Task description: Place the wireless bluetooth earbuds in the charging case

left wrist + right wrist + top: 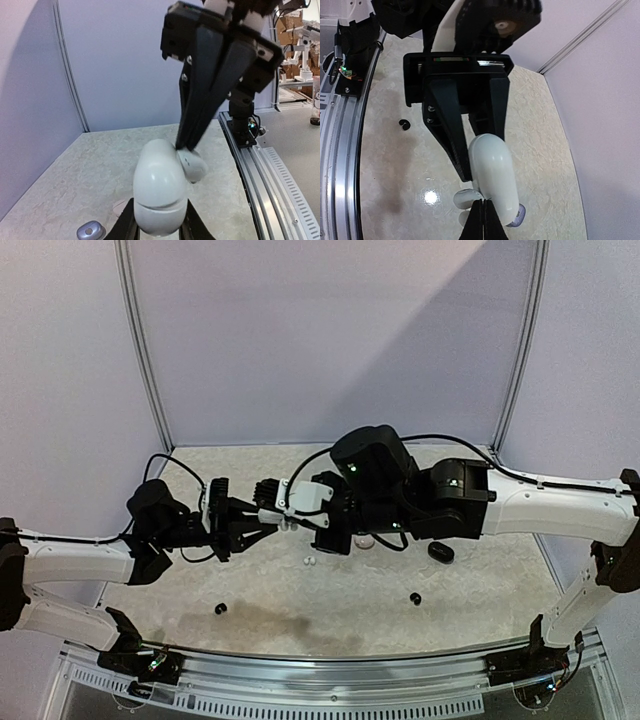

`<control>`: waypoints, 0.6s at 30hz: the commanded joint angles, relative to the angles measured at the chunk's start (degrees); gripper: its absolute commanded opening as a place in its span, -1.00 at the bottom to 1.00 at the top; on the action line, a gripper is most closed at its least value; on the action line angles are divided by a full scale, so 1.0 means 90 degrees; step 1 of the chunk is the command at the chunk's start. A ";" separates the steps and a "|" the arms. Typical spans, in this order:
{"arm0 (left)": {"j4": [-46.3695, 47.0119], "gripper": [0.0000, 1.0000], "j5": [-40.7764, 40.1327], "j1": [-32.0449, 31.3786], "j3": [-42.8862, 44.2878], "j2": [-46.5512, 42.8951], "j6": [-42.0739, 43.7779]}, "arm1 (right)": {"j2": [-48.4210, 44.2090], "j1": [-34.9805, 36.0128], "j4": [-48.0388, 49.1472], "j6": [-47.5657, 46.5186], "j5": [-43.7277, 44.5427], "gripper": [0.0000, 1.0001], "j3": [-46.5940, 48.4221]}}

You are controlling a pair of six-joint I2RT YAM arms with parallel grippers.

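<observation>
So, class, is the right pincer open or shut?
Shut: the right pincer has its fingers pressed together at the tips, at the white case.

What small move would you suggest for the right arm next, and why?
Probably nudge the right gripper's shut tips along the charging case's seam to lift its lid: the left gripper clamps the case, the seam looks closed, and one white earbud lies loose on the table.
</observation>
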 commanded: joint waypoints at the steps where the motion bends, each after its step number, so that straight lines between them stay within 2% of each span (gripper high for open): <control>1: -0.0460 -1.00 0.0978 -0.0182 0.0002 -0.0136 0.0425 | -0.0094 -0.0512 0.0632 0.0184 0.0859 -1.00 0.0315; 8: -0.0406 -1.00 0.0885 -0.0182 -0.0012 -0.0198 0.0311 | 0.0015 -0.0613 0.0545 0.0308 0.0917 -1.00 0.0333; 15: -0.0370 -1.00 0.0447 -0.0173 -0.0020 -0.0175 -0.0815 | -0.0167 -0.0607 0.0492 0.0381 0.0947 -1.00 0.0330; 18: -0.0401 -1.00 -0.0033 -0.0151 -0.0040 -0.0210 -0.1156 | -0.0314 -0.0604 0.0388 0.0365 0.0733 -1.00 0.0273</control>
